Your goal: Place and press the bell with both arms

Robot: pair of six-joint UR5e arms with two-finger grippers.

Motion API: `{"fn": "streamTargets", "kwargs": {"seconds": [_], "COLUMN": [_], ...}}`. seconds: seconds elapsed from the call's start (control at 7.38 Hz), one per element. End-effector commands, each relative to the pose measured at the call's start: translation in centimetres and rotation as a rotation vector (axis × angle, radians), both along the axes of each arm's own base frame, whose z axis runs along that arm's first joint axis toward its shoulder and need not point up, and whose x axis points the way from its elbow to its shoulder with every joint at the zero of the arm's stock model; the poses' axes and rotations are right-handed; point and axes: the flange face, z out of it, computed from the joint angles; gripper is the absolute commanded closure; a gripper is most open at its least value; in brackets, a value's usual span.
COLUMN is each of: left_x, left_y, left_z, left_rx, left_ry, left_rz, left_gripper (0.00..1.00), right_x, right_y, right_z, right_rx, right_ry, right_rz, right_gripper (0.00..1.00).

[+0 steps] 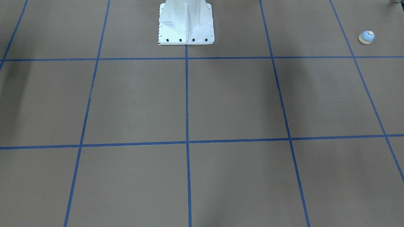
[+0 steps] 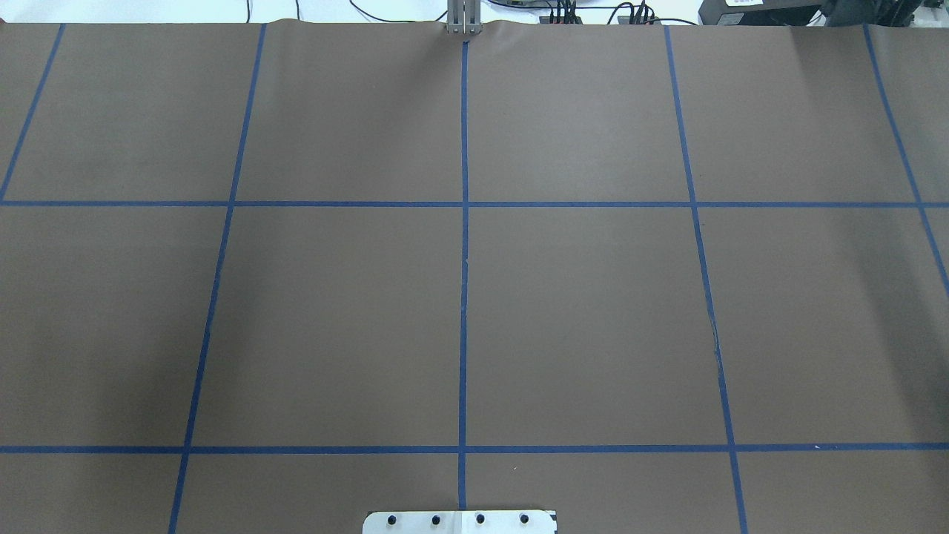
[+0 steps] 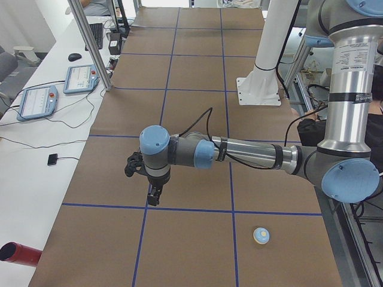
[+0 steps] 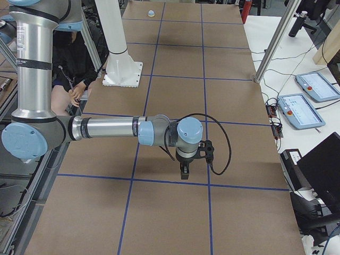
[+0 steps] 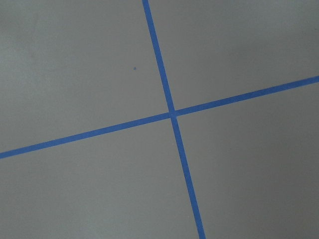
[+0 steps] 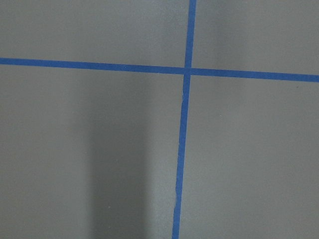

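Observation:
The light-blue bell (image 1: 366, 37) with a cream button stands on the brown table near the robot's side, at its left end. It also shows in the exterior left view (image 3: 261, 235) and, far off, in the exterior right view (image 4: 151, 13). My left gripper (image 3: 154, 196) hangs point-down over the table, well away from the bell toward the operators' side. My right gripper (image 4: 184, 173) hangs point-down over the table's other end. Both show only in the side views, so I cannot tell if they are open or shut. Neither holds anything that I can see.
The white pedestal base (image 1: 186, 28) stands at the middle of the robot's side. Blue tape lines (image 2: 464, 259) grid the table. A red cylinder (image 3: 18, 253) lies at the left end's corner. Teach pendants (image 4: 300, 109) and metal posts (image 3: 90, 42) line the operators' edge.

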Motion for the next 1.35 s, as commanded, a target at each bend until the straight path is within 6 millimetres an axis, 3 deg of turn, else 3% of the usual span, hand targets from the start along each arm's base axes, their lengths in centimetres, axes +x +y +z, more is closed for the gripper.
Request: {"fn": "streamTargets", "kwargs": {"seconds": [0.0, 0.14, 0.27, 0.54, 0.81, 1.08, 1.22], "left_x": [-1.4, -1.2, 0.3, 9.4, 17.9, 27.1, 29.8], "left_y": [0.5, 2.2, 3.6, 6.3, 8.3, 12.3, 14.8], "left_z": [-7.8, -11.0, -14.1, -18.6, -19.8, -18.7, -17.2], "left_rx": [-0.008, -0.035, -0.086, -0.172, -0.292, -0.38, -0.419], "left_ry": [-0.186, -0.217, -0.216, -0.297, -0.331, -0.484, -0.564], "left_rz": [-0.011, -0.039, -0.116, -0.224, -0.397, -0.596, -0.7], "left_gripper": [0.0, 0.0, 0.0, 0.0, 0.0, 0.0, 0.0], "right_x": [0.0, 0.0, 0.0, 0.0, 0.0, 0.0, 0.0], "right_y": [-0.1, -0.3, -0.4, -0.4, -0.5, -0.5, -0.5], "right_z": [-0.5, -0.7, -0.9, -1.0, -1.2, -1.2, -1.3], "right_rx": [0.009, 0.016, 0.02, 0.022, 0.027, 0.028, 0.029], "right_ry": [-0.001, -0.002, -0.002, -0.001, -0.001, -0.001, 0.001], "right_rz": [0.0, 0.0, 0.0, 0.001, 0.001, 0.0, 0.0], "right_gripper": [0.0, 0.0, 0.0, 0.0, 0.0, 0.0, 0.0]}}
